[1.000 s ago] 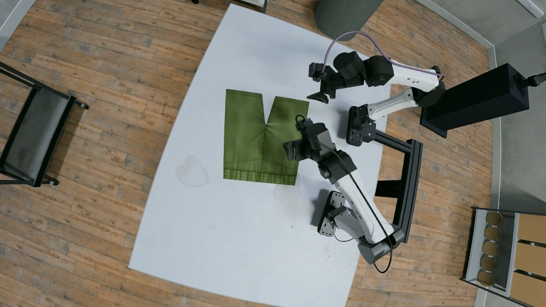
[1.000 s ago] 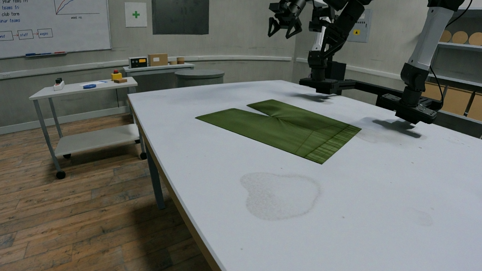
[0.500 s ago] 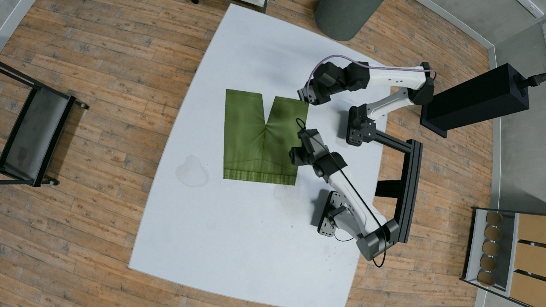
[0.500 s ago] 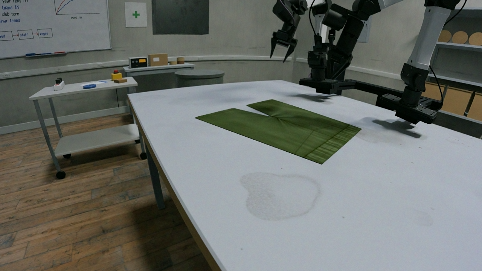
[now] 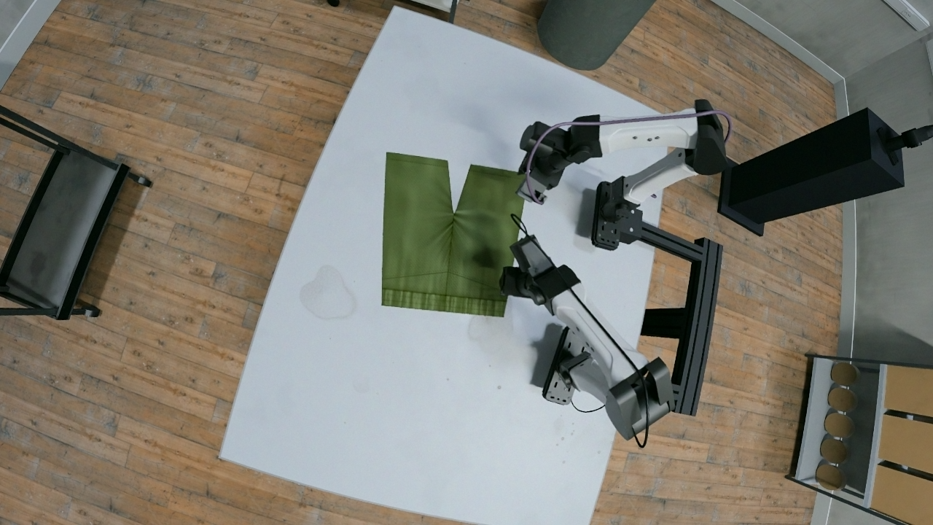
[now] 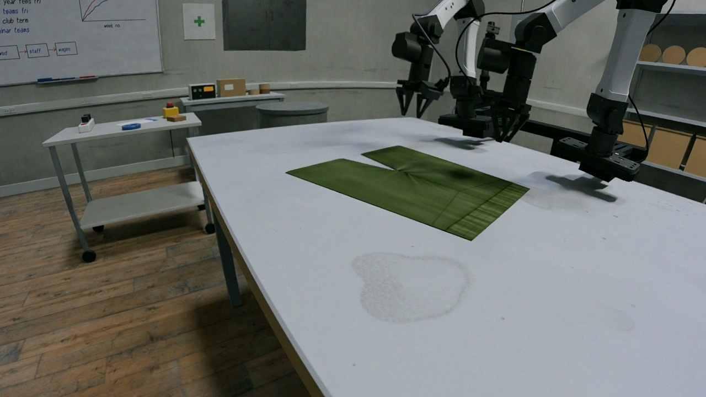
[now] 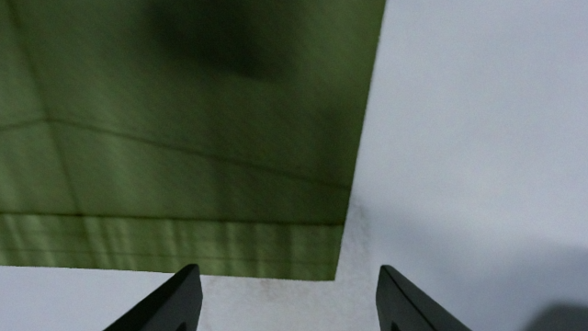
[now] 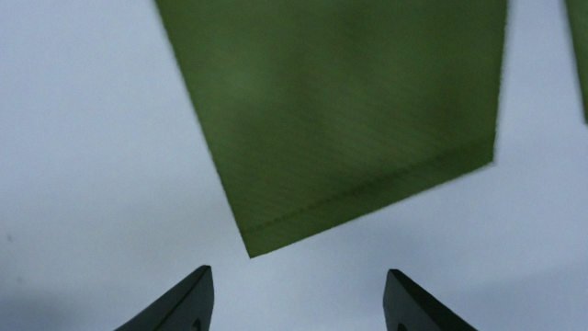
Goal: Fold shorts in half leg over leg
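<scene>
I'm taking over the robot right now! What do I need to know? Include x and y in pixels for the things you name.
Left gripper (image 5: 515, 281) (image 6: 503, 139) (image 7: 290, 271): partly open, empty, above the table near one waistband corner.
Right gripper (image 5: 531, 170) (image 6: 412, 115) (image 8: 299, 271): partly open, empty, above the table near the same side's leg hem.
Green cloth shorts (image 5: 417, 228) (image 6: 390, 192) (image 7: 230, 184) (image 8: 344, 115): flat on the white table (image 5: 391, 405) (image 6: 543, 296) (image 7: 459, 138) (image 8: 92, 138), legs apart.
Done: no fold.
Left: grip that side, fold leg over leg, line up edges.

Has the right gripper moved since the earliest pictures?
Yes. In the exterior view the right gripper has come down towards the white tabletop.
</scene>
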Robot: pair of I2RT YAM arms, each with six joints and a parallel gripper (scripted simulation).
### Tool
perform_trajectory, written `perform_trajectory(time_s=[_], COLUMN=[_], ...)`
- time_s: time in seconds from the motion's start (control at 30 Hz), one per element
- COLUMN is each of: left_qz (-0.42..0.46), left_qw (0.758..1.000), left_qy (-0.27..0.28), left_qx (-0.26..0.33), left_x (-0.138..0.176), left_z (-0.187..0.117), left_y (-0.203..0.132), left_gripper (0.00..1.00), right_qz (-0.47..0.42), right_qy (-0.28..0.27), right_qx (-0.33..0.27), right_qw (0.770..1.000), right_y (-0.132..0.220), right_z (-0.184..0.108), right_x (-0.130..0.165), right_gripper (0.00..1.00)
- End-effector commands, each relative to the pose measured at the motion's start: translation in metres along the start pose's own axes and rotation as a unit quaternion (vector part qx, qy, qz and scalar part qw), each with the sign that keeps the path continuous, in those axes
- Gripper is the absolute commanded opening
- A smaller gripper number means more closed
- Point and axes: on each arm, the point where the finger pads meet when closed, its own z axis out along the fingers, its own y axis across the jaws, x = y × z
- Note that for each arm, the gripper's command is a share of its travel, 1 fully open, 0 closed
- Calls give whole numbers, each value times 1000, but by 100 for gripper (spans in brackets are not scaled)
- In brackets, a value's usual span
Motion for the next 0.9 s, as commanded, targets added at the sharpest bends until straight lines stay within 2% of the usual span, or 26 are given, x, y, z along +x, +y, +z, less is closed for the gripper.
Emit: perform_trajectory(time_s=[0.0, 0.07, 0.1, 0.17, 0.2, 0.27, 0.3, 0.37, 0.4, 0.63, 0.67, 0.7, 0.73, 0.87], left_qz=[41, 41, 42, 42, 49, 44, 39, 37, 38, 39, 38, 40, 40, 40], left_qw=[999, 999, 999, 999, 998, 999, 998, 998, 998, 998, 999, 998, 998, 998], left_qy=[9, 9, -8, 2, 27, 21, 38, 29, 31, 27, 20, 29, 28, 27], left_qx=[15, 15, -2, 10, 32, 23, 37, 30, 32, 30, 21, 33, 31, 31], left_x=[8, 8, 0, 9, 19, 13, 23, 18, 20, 20, 15, 22, 21, 21], left_z=[11, 11, 1, 8, 17, 12, 17, 13, 23, 37, 36, 44, 46, 59], left_y=[-8, -8, -1, -8, -18, -15, -23, -18, -19, -20, -14, -23, -22, -23], left_gripper=[56, 56, 56, 56, 56, 56, 56, 56, 56, 56, 56, 56, 56, 56], right_qz=[-144, -144, -158, -166, -163, -132, -119, -117, -114, -121, -123, -123, -121, -123], right_qy=[-19, -19, -21, -20, -18, -17, -12, -13, -11, -6, -7, -5, -1, 0], right_qx=[-13, -13, 3, -26, -37, -13, -54, -40, -49, -47, -27, -25, -48, -43], right_qw=[989, 989, 987, 986, 986, 991, 991, 992, 992, 992, 992, 992, 991, 992], right_y=[6, 6, -3, 13, 19, 5, 28, 19, 25, 26, 14, 9, 28, 26], right_z=[14, 14, 9, 22, 24, 15, 23, 18, 29, 42, 38, 38, 49, 59], right_x=[0, 0, 0, 3, 4, 3, 6, 4, 7, 8, 5, 5, 10, 10], right_gripper=[56, 56, 56, 56, 56, 56, 56, 56, 56, 56, 56, 56, 56, 56])
